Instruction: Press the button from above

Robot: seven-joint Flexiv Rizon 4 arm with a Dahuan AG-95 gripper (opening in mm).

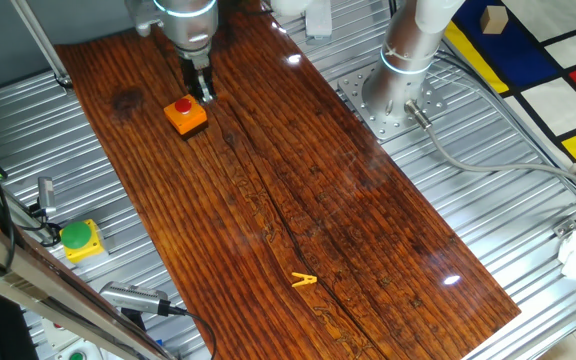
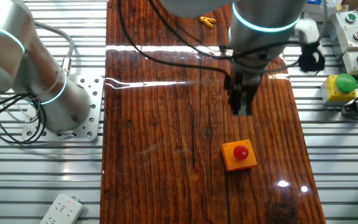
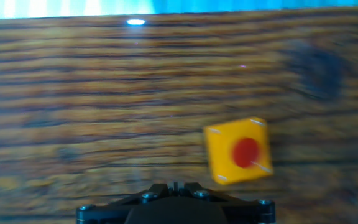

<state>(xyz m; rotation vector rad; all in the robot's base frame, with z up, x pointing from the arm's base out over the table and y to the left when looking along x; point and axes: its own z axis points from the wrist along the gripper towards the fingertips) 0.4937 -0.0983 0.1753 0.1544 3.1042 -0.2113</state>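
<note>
The claw, closed, hangs near the unlabeled button.

No legible text or labels anywhere.

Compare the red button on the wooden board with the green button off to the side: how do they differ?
The red button has a domed red cap on an orange base and sits on the wooden board, near the end effector. The green button has a larger, domed green cap on a yellow base and sits off the board, on the ribbed metal table, far from the end effector. Both are round caps on small square boxes.
</note>
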